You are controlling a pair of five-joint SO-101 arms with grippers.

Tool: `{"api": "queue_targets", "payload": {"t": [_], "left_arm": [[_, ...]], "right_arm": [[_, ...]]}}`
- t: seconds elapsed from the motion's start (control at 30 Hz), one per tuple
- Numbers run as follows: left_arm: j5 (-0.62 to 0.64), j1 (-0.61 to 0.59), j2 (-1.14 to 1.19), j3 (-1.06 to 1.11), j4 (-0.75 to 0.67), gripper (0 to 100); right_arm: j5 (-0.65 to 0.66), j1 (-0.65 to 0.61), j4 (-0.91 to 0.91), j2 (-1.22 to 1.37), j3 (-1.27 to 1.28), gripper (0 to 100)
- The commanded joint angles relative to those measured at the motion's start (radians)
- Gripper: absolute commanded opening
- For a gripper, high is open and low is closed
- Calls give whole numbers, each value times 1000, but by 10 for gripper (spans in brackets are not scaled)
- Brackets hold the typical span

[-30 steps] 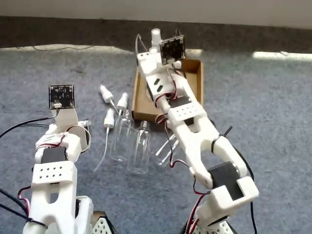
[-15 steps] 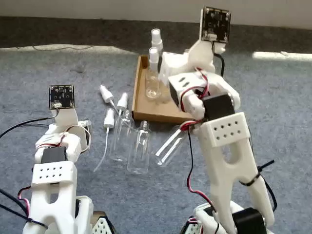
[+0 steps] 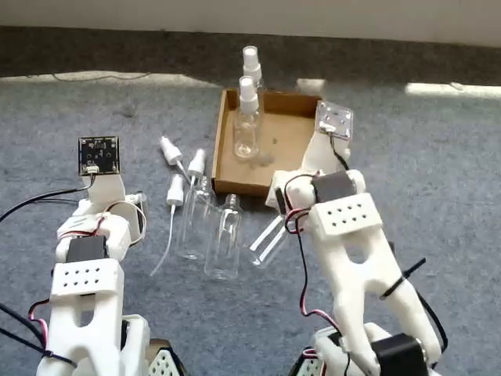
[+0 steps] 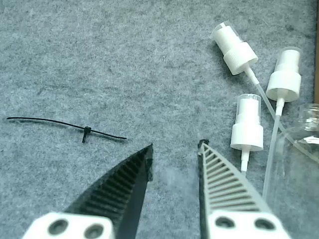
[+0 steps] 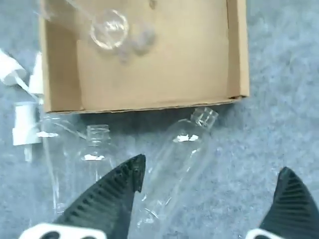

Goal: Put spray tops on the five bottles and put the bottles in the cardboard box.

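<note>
Right hand (image 5: 213, 166), spread wide apart, hangs just above the toppled capless bottle (image 5: 182, 144); its long axis slants, neck toward the cardboard box (image 5: 169, 69); left hand (image 4: 175, 147), also apart, seems farther off.

You sit in an improvised indoor test setup, prob. an office or a room at home: the work surface is grey carpet-like cloth (image 3: 446, 172) w/ a pale wall (image 3: 156, 12) behind. A thin cable (image 3: 102, 77) lies loose at the far edge, and a black zip tie (image 4: 84, 132) lies on the cloth.
</note>
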Motion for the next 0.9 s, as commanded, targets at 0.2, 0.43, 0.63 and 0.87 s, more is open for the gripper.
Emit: {"api": "queue_targets", "payload": {"t": [0.2, 0.43, 0.63, 0.87], "left_arm": [[3, -4, -13, -5, -17, 147], [3, -4, -13, -5, -17, 147], [3, -4, -13, -5, -17, 147], [3, -4, -13, -5, -17, 147]], "right_arm": [[-58, -110, -21, 200, -16, 350], [-129, -111, -104, 262, -8, 350], [-120, -107, -107, 292, -2, 349], [20, 54, -54, 288, 71, 189]]}}
